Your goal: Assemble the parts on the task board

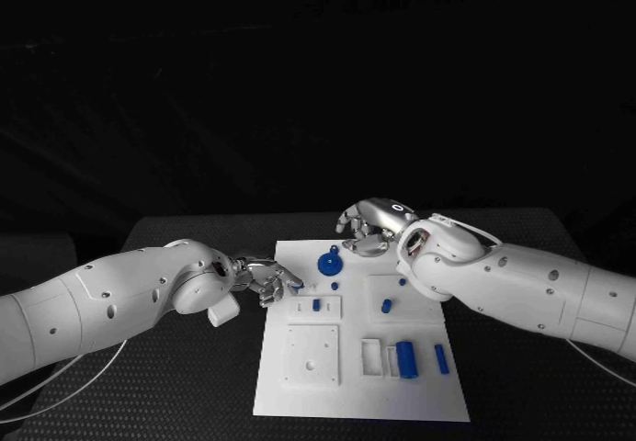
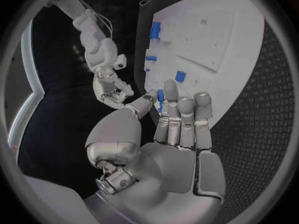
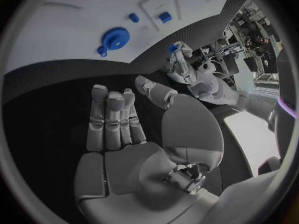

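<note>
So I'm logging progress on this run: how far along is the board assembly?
Early, I'd judge. Several blue parts, like the round disc and the long pieces, sit on the white board; whether any are seated I can't tell. The left hand pinches a small blue part at the board's edge. The right hand holds nothing.

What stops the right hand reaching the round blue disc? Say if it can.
Probably yes: the right hand is empty beyond the board, the disc lies close by, nothing between. The left hand, pinching a small blue peg, is off to the side.
</note>
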